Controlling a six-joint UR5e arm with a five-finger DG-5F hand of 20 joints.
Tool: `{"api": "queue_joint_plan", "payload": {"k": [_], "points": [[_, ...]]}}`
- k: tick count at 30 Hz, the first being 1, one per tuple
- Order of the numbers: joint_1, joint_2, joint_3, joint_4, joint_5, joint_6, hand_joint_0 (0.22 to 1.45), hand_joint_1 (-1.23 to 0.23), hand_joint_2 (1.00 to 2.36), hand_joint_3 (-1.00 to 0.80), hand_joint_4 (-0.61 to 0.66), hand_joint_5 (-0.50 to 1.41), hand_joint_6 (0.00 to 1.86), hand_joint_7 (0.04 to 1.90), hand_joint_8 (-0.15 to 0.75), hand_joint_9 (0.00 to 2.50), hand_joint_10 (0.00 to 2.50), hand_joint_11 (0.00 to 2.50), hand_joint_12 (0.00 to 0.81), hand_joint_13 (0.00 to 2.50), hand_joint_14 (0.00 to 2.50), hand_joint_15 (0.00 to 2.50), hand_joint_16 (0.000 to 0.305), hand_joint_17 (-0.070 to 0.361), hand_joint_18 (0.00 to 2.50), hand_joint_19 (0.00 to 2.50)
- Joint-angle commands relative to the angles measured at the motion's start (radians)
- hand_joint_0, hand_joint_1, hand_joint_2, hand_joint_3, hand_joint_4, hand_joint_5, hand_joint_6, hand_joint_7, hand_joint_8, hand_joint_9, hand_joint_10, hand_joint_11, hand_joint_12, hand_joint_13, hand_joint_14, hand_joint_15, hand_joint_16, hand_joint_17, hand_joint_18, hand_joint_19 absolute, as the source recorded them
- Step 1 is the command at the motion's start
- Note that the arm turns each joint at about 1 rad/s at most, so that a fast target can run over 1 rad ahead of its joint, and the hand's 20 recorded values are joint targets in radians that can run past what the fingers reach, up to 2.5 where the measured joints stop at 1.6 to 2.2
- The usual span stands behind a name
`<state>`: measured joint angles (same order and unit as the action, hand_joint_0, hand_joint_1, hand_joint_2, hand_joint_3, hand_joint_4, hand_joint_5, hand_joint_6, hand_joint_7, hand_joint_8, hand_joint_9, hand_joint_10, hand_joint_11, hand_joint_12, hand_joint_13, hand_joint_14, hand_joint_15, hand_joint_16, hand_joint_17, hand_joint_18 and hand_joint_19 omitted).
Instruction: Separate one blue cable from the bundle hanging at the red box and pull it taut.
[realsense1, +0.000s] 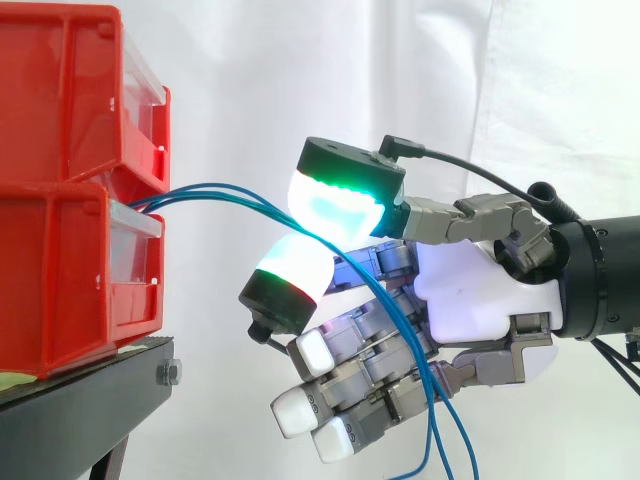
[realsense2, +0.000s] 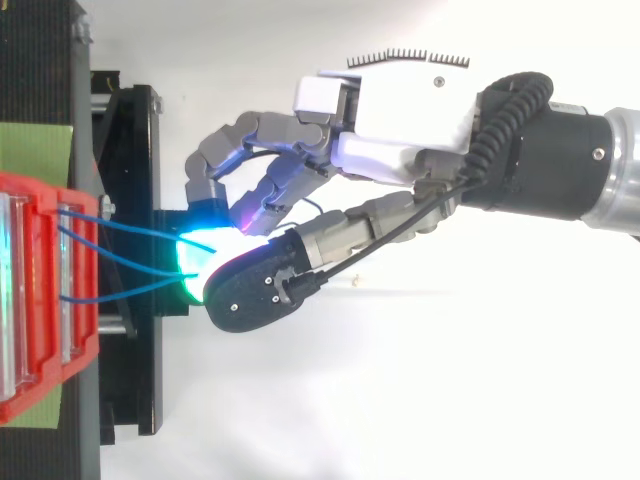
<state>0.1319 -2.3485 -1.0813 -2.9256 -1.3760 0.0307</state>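
While the side view shows the blue cables (realsense1: 200, 188) leaving the gap between the two stacked red bins (realsense1: 60, 200), passing between two glowing pads (realsense1: 340, 205) and dropping across the palm, the top view spreads them into separate strands (realsense2: 130, 227) that converge at the fingertips. The hand (realsense1: 470, 300) pinches the cables between those two pads, with its other fingers curled below. From above, the hand (realsense2: 400, 120) sits just off the black stand (realsense1: 90, 385), at the edge where the bins (realsense2: 40, 300) stand on a green sheet (realsense2: 35, 150). A white curtain (realsense1: 250, 80) hangs behind. How many strands lie in the pinch is hard to make out, and the cables' lower ends are cut off at the bottom edge.
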Motion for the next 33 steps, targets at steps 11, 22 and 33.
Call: {"api": "queue_joint_plan", "payload": {"k": [11, 22, 33], "points": [[0.0, 0.0, 0.0, -0.003, 0.0, -0.002, 0.59, -0.87, 1.0, -0.5, 0.21, -0.19, 0.89, 1.15, 0.375, 0.87, 0.02, 0.77, 0.396, 0.77, 0.02, 0.43, 0.05, 0.111, 0.71, 0.42], [0.0, 0.0, 0.0, -0.003, 0.0, 0.0, 0.59, -0.54, 1.0, -0.47, 0.2, -0.18, 0.82, 1.11, 0.386, 0.92, 0.02, 0.74, 0.403, 0.76, 0.02, 0.44, 0.052, 0.118, 0.69, 0.5], [0.0, 0.0, 0.0, 0.002, 0.0, 0.0, 0.62, -0.77, 1.02, -0.2, 0.18, -0.19, 0.87, 1.17, 0.379, 0.88, 0.02, 0.76, 0.407, 0.75, 0.02, 0.44, 0.053, 0.119, 0.71, 0.48]]}}
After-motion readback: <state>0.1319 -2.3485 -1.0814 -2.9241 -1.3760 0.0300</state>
